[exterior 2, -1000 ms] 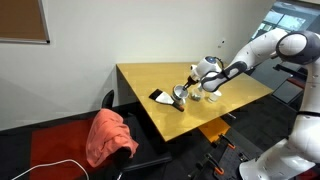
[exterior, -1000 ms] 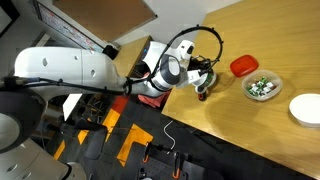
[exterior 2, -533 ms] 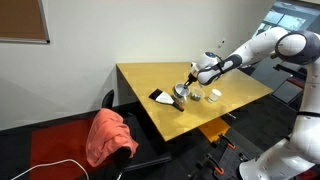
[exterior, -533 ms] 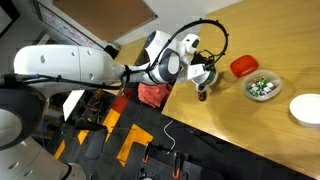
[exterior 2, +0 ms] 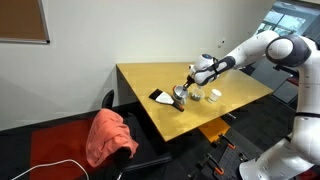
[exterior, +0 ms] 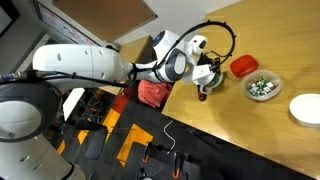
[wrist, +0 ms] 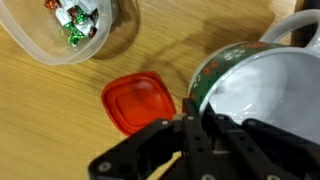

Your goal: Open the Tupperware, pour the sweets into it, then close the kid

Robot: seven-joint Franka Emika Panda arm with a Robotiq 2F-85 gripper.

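Wooden table (wrist: 55, 125): red lid (wrist: 140, 102) flat beside open Tupperware (wrist: 112, 35); claw (wrist: 188, 120) pinches mug (wrist: 258, 92).

Office-type room serving as a robot lab: cork pinboard (exterior 2: 22, 20) on a plain wall, wooden table (exterior 2: 145, 78), carpeted floor, black chair (exterior 2: 150, 160), large window (exterior 2: 292, 14), Franka arm (exterior: 85, 66)

— What colour is the lid (wrist: 138, 102)?
— Glossy red. The sweets (wrist: 72, 24) are green and white, in a clear tub (wrist: 35, 42).
— And the mug (wrist: 265, 95)?
— White inside, green-and-red pattern outside. The table (wrist: 50, 130) is honey-yellow wood grain.
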